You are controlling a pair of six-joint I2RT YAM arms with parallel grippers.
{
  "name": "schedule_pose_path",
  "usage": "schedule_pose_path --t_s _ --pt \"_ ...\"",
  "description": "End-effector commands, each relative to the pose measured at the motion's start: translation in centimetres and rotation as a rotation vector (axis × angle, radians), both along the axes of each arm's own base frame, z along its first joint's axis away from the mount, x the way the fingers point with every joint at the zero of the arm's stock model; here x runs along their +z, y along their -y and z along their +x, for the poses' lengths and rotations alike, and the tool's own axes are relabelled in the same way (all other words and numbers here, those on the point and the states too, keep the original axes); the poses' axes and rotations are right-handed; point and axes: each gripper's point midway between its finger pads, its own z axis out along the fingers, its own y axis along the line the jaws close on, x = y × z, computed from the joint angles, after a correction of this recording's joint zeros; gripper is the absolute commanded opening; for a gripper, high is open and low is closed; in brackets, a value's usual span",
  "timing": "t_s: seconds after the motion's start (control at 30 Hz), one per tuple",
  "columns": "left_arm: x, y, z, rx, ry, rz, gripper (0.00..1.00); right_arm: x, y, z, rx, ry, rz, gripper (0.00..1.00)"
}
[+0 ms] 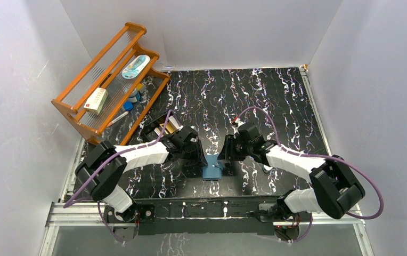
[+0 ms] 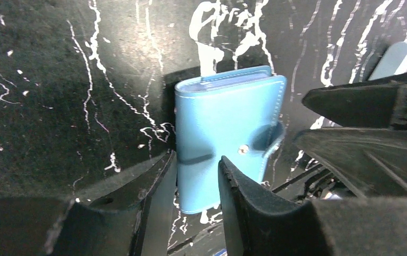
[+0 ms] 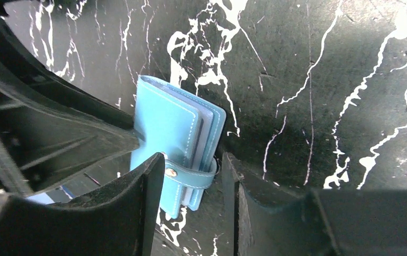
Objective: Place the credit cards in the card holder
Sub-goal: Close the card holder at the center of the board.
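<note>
- Top view looks down from above and behind the arm bases, over the whole worktop.
- Both wrist views look down close from opposite sides, sharing the card holder by the near edge.

- Top view: bright, even light from overhead; white walls near blown out, shadows under the arms soft.
- Wrist views: dimmer and contrasty; left gripper and right gripper dark, soft-focus.
- card holder sharp, with shadow bands across its cover.
- table: patchy glare.
</note>
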Motion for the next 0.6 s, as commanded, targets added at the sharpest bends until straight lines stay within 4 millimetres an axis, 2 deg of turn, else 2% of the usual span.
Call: schedule_pose_path --t_s 0.0,0.13,0.33,0.57 --pt "-0.1 -0.2 0.2 -0.016 0.005 0.046 0.34 1.5 -1.1 1.3 -0.105 -0.015 0.091 0.52" --pt "-0.2 -0.3 0.2 -0.015 0.002 0.053 0.33 1.5 -1.0 0.9 -0.111 -0.035 0.100 0.48" --pt "-0.8 -0.7 0.0 -0.009 0.000 0.064 0.33 1.1 -0.5 0.0 -0.137 -0.072 0.096 0.47" --pt "-1.2 -0.5 -0.1 -0.016 -0.011 0.061 0.31 0.9 -1.2 -0.3 -0.113 -0.086 0.118 0.46"
